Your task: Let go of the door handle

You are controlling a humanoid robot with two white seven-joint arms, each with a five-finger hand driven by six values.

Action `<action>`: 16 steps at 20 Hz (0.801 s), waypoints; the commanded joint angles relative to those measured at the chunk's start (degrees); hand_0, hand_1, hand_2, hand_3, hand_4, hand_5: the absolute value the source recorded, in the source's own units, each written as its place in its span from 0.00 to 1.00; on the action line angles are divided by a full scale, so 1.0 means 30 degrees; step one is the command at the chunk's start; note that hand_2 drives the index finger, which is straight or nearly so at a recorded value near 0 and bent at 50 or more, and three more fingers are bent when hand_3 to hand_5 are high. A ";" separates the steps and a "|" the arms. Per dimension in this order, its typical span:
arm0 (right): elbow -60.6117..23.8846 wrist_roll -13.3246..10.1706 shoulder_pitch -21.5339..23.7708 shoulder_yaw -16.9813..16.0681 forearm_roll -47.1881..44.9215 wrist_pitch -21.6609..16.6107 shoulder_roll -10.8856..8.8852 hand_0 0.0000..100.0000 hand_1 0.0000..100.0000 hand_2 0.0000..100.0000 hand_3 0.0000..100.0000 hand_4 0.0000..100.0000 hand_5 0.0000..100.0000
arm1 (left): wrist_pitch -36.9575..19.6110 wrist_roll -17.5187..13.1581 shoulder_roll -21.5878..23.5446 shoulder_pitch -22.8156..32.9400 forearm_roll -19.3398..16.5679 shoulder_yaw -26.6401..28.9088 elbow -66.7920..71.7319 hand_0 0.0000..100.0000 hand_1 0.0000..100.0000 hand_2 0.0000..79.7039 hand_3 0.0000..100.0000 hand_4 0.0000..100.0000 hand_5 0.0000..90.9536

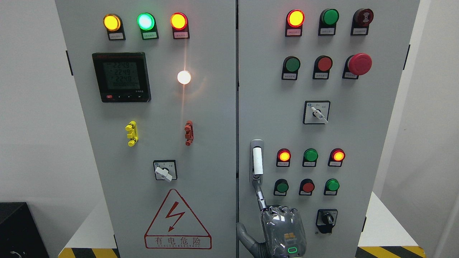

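Observation:
The white door handle (257, 160) stands upright in its grey recess near the left edge of the right cabinet door (358, 136). My right hand (281, 229) comes up from the bottom edge just below it, its back toward the camera. Its index finger (259, 195) points straight up, and the tip meets the handle's lower end. The thumb (244, 233) sticks out to the left, away from the handle. The other fingers are folded at the knuckles and nothing is clasped in the hand. The door looks closed, flush with the left door (200, 143).
Lit and unlit push buttons (310, 156) crowd the panel right of the handle, with a rotary switch (326, 218) beside my hand. A red emergency stop (359, 64) sits higher up. The left door carries a meter (121, 77) and a warning triangle (177, 220).

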 commanded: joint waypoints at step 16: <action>-0.1184 -0.0036 0.0062 0.0148 -0.0029 -0.0044 -0.0060 0.30 0.25 0.08 1.00 1.00 1.00 | 0.0004 0.0015 0.0000 -0.0498 -0.0005 0.0000 0.0556 0.12 0.56 0.00 0.00 0.00 0.00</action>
